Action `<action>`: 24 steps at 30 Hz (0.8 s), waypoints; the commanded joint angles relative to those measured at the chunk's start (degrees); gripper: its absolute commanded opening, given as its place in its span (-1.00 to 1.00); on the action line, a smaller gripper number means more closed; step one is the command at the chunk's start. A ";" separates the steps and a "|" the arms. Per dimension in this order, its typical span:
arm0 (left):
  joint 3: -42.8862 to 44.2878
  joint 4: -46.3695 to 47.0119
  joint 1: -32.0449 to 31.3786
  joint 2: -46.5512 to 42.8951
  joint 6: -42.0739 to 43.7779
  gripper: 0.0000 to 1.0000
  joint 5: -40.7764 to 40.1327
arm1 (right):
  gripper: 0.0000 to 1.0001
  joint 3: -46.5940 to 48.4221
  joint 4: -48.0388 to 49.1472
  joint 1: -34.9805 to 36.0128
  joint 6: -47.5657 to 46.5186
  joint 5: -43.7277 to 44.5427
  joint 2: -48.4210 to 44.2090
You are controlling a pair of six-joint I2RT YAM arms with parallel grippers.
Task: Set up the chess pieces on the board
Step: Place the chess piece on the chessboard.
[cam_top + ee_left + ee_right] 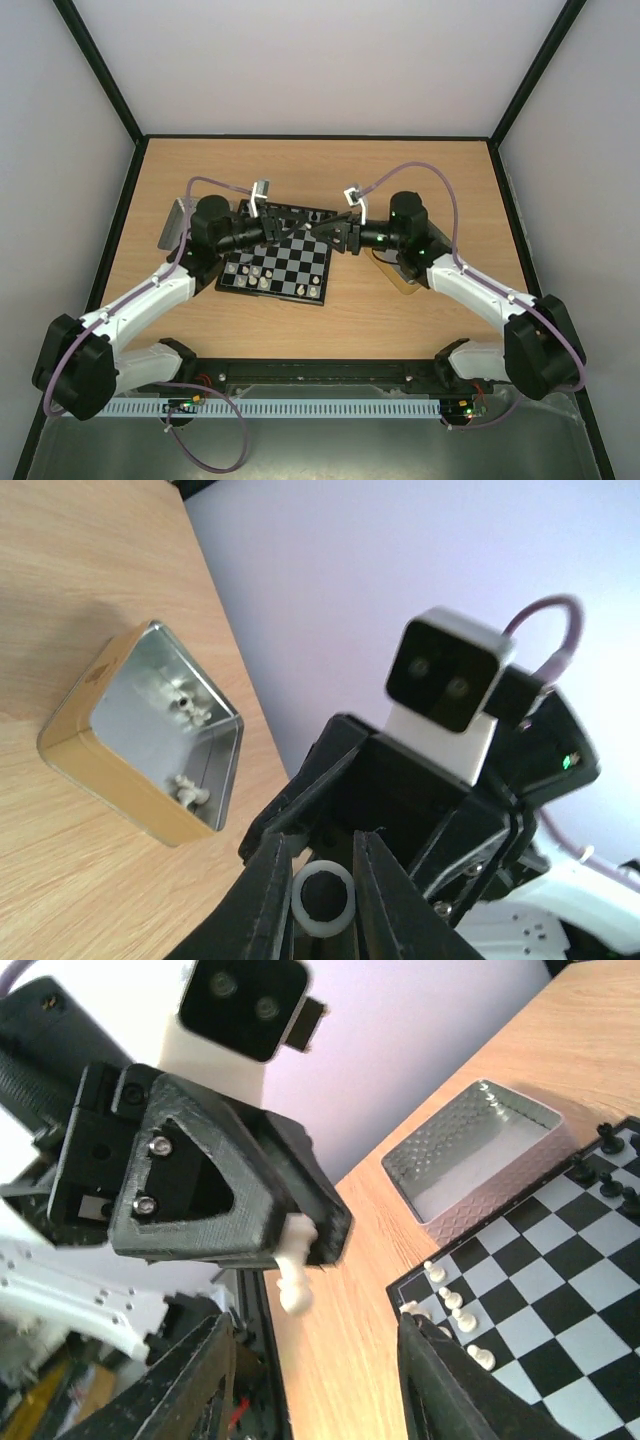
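chess piece (293, 1282) pinched between left fingers (290, 1185); right fingers (195, 1380) apart

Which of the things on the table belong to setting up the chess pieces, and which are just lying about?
For the job: board; white chess pieces, one gripped in the left claw; gold tin, holding more of them.
Just lying about: grey metal tray; black chess pieces, standing on the board.
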 commanded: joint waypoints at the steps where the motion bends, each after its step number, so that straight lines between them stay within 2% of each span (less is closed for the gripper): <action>1: -0.96 6.28 -0.12 -1.57 -7.67 -0.84 -3.99 | -0.11 -5.07 17.63 0.52 15.98 9.30 -2.48; 4: -2.00 10.67 -0.12 -1.25 -11.35 -0.84 -5.23 | -0.14 -6.27 25.13 1.22 23.13 12.42 -1.14; 10: -2.57 12.01 -0.12 -0.77 -13.74 -0.84 -6.74 | -0.16 -6.43 33.65 3.86 30.59 14.95 2.61; 19: -3.60 13.37 -0.12 -0.50 -15.51 -0.85 -7.56 | -0.64 -7.79 40.22 4.57 36.23 16.29 5.60; 24: -3.91 14.14 -0.12 -0.35 -15.76 -0.85 -7.55 | -0.60 -7.41 40.68 4.88 37.03 15.87 6.57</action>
